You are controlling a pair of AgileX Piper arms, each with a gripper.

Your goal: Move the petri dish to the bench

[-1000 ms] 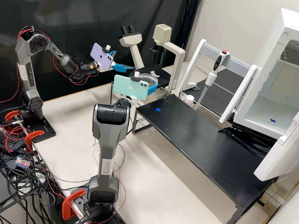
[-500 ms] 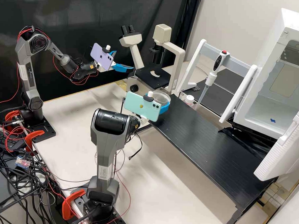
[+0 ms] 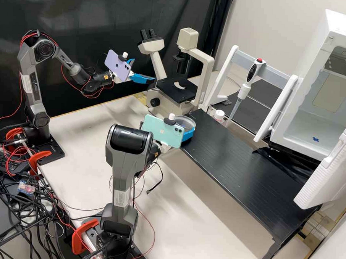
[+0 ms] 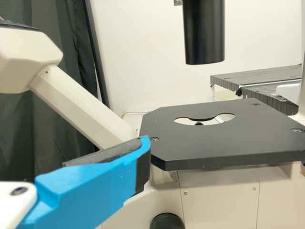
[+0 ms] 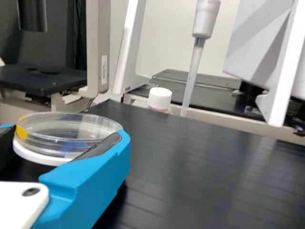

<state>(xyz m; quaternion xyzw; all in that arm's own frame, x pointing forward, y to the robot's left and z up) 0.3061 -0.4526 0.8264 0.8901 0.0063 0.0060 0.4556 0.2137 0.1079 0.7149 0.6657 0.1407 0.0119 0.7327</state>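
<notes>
- A yellow tag marks the petri dish, gripped between the blue fingers of the right gripper at one end of the black bench; contact with the surface cannot be told.
- Printed white labels sit on the right arm and the microscope.
- The left gripper, fingers apart, hangs near the microscope.
- Dark curtain, pale wall behind.
</notes>
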